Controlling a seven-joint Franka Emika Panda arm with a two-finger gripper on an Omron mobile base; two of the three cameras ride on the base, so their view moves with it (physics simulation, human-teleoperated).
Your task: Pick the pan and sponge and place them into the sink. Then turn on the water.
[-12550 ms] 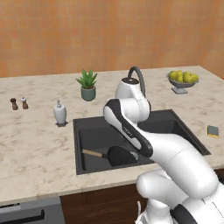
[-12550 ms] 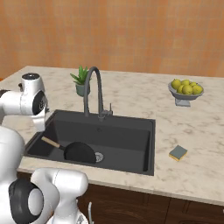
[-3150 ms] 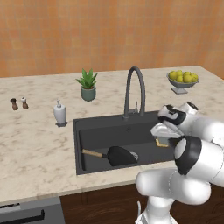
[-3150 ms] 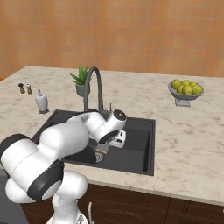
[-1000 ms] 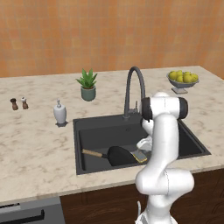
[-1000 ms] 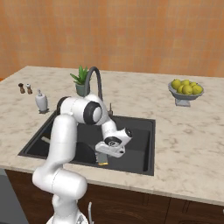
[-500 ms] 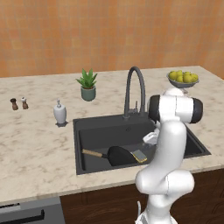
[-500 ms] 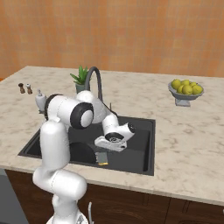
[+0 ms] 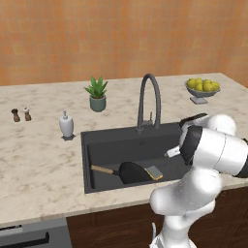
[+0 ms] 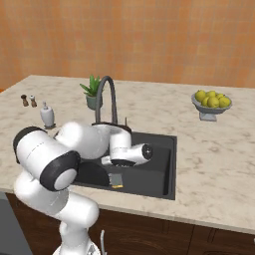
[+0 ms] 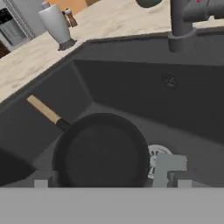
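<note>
The black pan (image 9: 131, 171) lies flat in the dark sink (image 9: 111, 145), its wooden handle (image 9: 100, 169) pointing left. Against the pan's right edge rests the sponge (image 9: 155, 173), grey face up in the hand view (image 11: 169, 167), next to the drain (image 11: 154, 154). My gripper (image 9: 170, 153) hangs open and empty inside the basin, right of and above the pan (image 11: 103, 151), looking down on it; its fingertips (image 11: 183, 183) stand wide apart. From the right, the hand (image 10: 107, 160) hangs just right of the pan, and the sponge (image 10: 115, 180) lies below it. No water shows at the faucet (image 9: 147, 99).
Behind the sink stand a potted plant (image 9: 97, 94) and a soap dispenser (image 9: 66, 125), with two small shakers (image 9: 22, 115) at far left. A bowl of lemons (image 9: 202, 87) sits at back right. My own arm (image 9: 213, 150) looms over the sink's right end.
The sponge went from the right counter into the sink beside the pan and was let go. Over the last second the hand lifted off it and the arm swung right.
</note>
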